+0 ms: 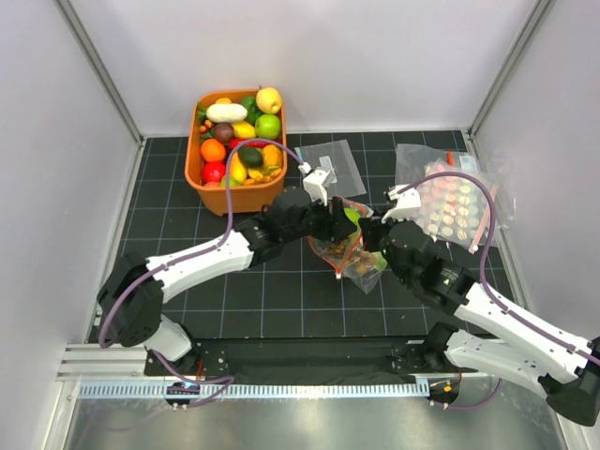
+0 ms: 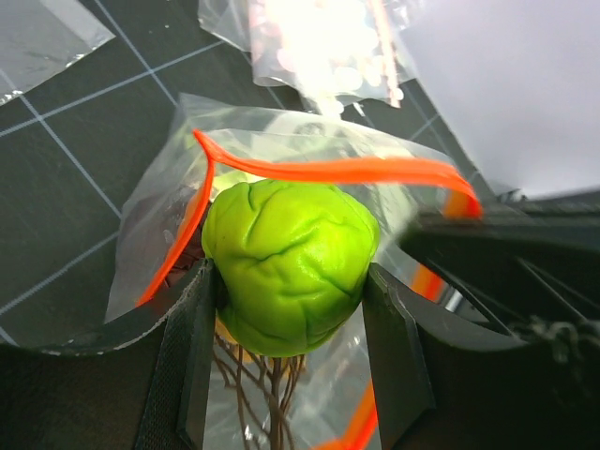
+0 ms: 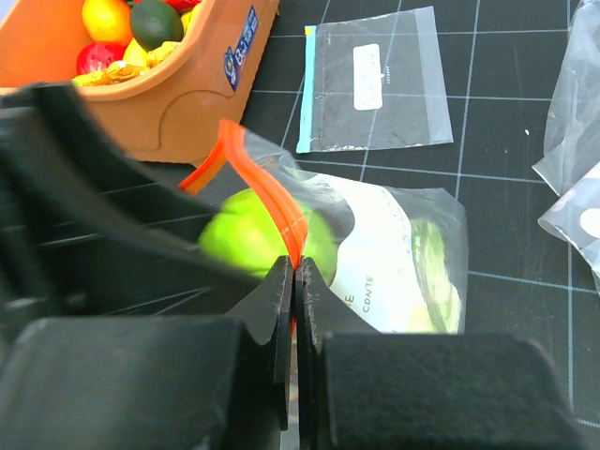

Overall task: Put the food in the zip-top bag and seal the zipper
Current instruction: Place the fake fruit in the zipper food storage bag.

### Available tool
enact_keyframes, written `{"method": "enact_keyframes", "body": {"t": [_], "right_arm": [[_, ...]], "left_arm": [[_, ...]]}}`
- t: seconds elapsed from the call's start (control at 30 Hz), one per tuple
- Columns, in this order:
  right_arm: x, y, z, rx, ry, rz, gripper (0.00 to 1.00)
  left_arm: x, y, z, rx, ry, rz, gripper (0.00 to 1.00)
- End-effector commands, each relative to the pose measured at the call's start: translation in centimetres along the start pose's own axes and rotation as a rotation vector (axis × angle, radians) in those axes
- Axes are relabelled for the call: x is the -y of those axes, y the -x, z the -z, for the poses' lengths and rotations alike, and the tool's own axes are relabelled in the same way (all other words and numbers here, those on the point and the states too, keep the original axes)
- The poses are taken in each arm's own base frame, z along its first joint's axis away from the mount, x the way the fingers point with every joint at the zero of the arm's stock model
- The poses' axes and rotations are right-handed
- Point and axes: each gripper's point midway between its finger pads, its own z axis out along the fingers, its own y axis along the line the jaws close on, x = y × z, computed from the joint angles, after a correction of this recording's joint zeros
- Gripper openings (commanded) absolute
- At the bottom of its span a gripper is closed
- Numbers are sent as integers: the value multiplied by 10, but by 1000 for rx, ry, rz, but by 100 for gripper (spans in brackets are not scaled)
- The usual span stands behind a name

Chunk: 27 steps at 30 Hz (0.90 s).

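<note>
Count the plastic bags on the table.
3: the zip-top bag at centre, a flat blue-edged bag behind it, and a bag of pink discs at far right. Its crinkled folds may hide another.

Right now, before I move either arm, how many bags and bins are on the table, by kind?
Zip-top bag with orange-red zipper: 1
Flat bag with blue edge: 1
Bag of pink and orange discs: 1
Orange bin of toy food: 1
Total: 4
</note>
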Motion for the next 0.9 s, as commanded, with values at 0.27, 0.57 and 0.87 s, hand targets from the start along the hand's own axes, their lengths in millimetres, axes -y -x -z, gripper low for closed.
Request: {"method": "enact_keyframes", "body": {"t": [0.27,0.57,0.87], "right_arm": [[-1,28,6,120,13,-104,1],[6,28,7,127,-24,-112,2],[6,26,5,119,-32,-105,2]], "left_arm": [[22,3,-23,-18,-47,-95,81],[33,16,29,-45,-23,-60,100],[-1,44,79,53,207,-98,97]]}}
